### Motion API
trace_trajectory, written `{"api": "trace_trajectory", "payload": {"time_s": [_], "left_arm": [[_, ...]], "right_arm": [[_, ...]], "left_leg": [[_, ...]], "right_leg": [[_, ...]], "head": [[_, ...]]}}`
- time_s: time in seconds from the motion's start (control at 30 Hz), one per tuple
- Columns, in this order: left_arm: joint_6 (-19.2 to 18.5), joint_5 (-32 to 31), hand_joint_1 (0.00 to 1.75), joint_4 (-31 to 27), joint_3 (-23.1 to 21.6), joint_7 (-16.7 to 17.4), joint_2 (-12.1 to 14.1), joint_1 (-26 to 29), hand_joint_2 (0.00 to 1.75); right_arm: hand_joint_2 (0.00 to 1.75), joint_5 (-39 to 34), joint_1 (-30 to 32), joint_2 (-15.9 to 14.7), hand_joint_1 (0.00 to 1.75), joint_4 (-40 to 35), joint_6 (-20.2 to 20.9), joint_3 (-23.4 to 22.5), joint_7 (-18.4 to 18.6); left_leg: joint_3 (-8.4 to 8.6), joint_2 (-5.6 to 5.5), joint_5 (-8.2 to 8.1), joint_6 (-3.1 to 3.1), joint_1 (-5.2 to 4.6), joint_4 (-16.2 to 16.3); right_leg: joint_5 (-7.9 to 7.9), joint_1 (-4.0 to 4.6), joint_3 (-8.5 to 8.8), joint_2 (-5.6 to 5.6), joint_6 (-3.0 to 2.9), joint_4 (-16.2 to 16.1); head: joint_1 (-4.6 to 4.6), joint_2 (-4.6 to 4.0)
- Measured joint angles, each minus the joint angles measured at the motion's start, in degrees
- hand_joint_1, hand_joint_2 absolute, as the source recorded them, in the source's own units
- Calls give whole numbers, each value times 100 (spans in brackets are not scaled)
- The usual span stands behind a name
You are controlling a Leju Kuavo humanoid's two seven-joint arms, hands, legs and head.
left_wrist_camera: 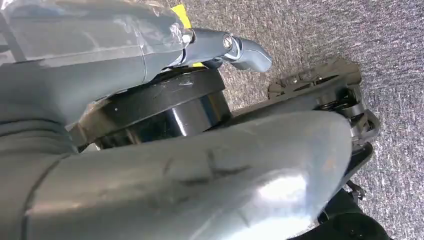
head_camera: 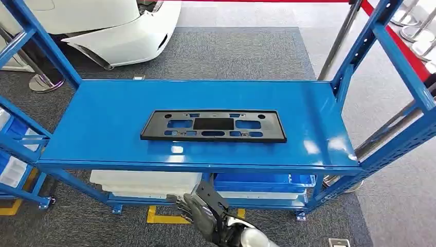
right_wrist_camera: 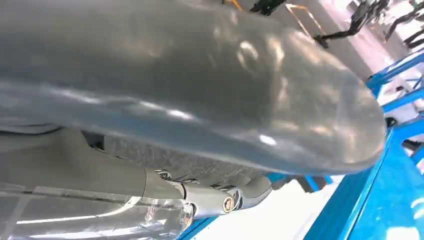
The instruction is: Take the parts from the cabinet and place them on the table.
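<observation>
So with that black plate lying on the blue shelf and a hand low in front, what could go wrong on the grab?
The black plate lies flat on the glossy blue shelf, so fingers may slide it rather than lift it. The hand sits below the shelf's front edge and could knock it coming up. The upright posts at the sides may snag the long plate as it comes out.

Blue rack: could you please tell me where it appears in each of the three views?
Head view: the blue rack spans the middle, a black part lying on its shelf.
Left wrist view: not in it.
Right wrist view: its blue beams lie beyond the right hand.
Shared landmark: grey carpet, also in the left wrist view.
</observation>
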Motion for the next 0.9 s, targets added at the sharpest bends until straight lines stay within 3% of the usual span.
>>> {"api": "trace_trajectory", "payload": {"time_s": [0.17, 0.23, 0.3, 0.37, 0.4, 0.47, 0.63, 0.77, 0.8, 0.87, 0.9], "left_arm": [[9, 7, 0, 0, 0, 35, -2, -6, 0], [24, 22, 0, 0, 0, 35, -13, -21, 0], [26, 76, 0, 0, 0, 13, -13, -23, 0], [2, 118, 0, 0, 0, -33, -13, -17, 0], [-9, 133, 0, 2, 0, -48, -11, -11, 0], [-20, 179, 0, 7, 0, -85, -9, 4, 0], [-20, 179, 0, 7, 0, -85, -9, 4, 0], [-26, 201, 0, 11, 0, -98, -4, 11, 0], [-55, 273, 0, 15, 0, -116, 7, 37, 0], [-114, 310, 0, 20, 2, -138, 17, 65, 0], [-236, 321, 0, 39, 2, -171, 35, 76, 0]], "right_arm": [[0, -289, 0, 59, 0, -50, 274, 24, -158], [0, -322, -9, 146, 0, -61, 398, 24, -561], [0, -136, -105, 236, 0, -92, 192, 24, -1053], [0, 161, -274, 241, 0, -199, -316, -45, -1276], [175, 349, -354, 227, 0, -283, -716, -131, -1285], [175, 694, -486, 159, 0, -497, -1322, -350, -1189], [175, 694, -486, 159, 0, -497, -1322, -350, -1189], [175, 875, -527, 110, 0, -574, -1564, -452, -1111], [175, 1514, -595, -68, 0, -864, -2121, -717, -716], [175, 2020, -634, -302, 0, -1172, -2345, -1014, -323], [175, 3037, -723, -612, 0, -1458, -2621, -1276, 565]], "left_leg": [[-1, 0, 0, 0, -1, 0], [-2, 0, 0, 0, -1, 0], [-1, 0, 0, 0, -1, 1], [0, 0, 3, 0, -1, 2], [0, 0, 4, 1, -1, 2], [1, 0, 6, 3, -3, 4], [1, 0, 6, 3, -3, 4], [2, 0, 6, 3, -4, 5], [1, 0, 6, 4, -6, 8], [-1, 0, 6, 4, -10, 9], [-1, 0, 3, 8, -19, 9]], "right_leg": [[0, -1, 0, 0, 0, 0], [0, -1, 1, 0, 0, 0], [1, -1, 0, 0, 0, 0], [1, -1, 0, 0, 1, 0], [2, -2, 0, 0, 2, 0], [6, -4, 1, 0, 7, 0], [6, -4, 1, 0, 7, 0], [6, -4, 1, 0, 8, 0], [8, -6, 2, 0, 11, 0], [10, -11, 2, 1, 14, 0], [10, -19, 1, 0, 15, 0]], "head": [[11, 0], [15, 0], [9, 0], [0, 0], [0, 0], [-2, 0], [-2, 0], [-2, 0], [-2, 0], [2, 0], [2, 0]]}}
